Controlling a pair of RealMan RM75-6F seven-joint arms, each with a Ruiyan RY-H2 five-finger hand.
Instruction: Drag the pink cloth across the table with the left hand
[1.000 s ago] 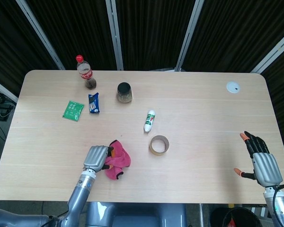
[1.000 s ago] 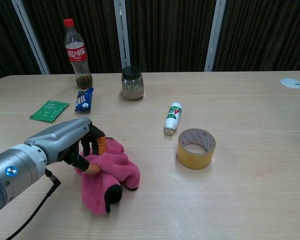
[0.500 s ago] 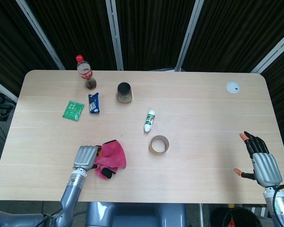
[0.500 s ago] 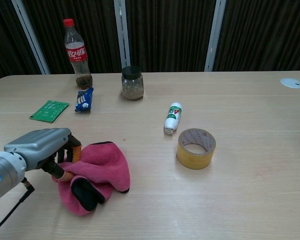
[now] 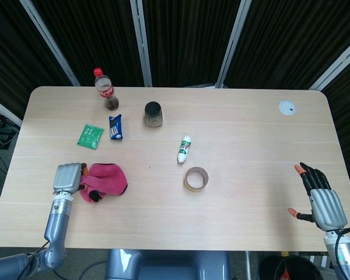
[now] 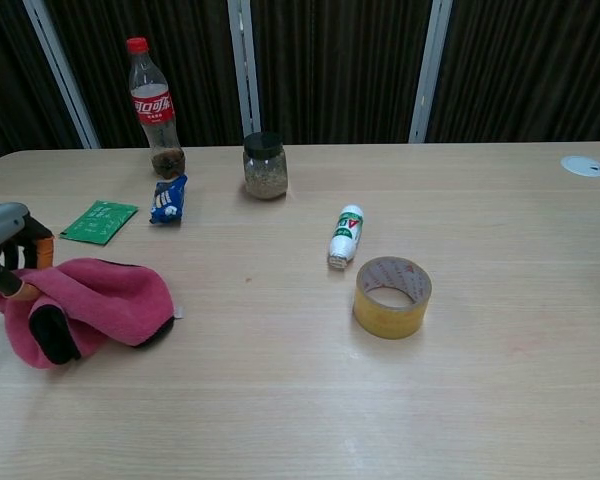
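- Head view: dragged well toward 9 o'clock since the earlier frames, both left hand (image 5: 68,177) and pink cloth (image 5: 102,180); now near the table's (image 5: 233,122) left edge, at 6 o'clock from the green packet (image 5: 90,136).
- Fingers curled onto the cloth's left edge, grasping it; bunched fabric trailing toward 3 o'clock, with a dark patch at its lower fold.
- Right hand (image 5: 319,197) at the far right edge, fingers spread and holding nothing.
- Elsewhere: cola bottle (image 5: 106,89), blue snack packet (image 5: 116,126), dark-lidded jar (image 5: 153,114), small white bottle (image 5: 184,149) lying down, tape roll (image 5: 196,178), white disc (image 5: 287,107).
- Chest view: only a sliver of the left hand (image 6: 8,250) at the left border, fingers (image 6: 38,250) hooked into the cloth (image 6: 90,305), which lies crumpled at 7 o'clock from the blue packet (image 6: 168,198).
- Right hand out of this view.
- Soft, light and limp by the look of it: likely to slide easily but to fold and bunch rather than move as a sheet; best held by a gathered edge, as now, with some downward press.
- Drag judged largely done, little table left on that side.
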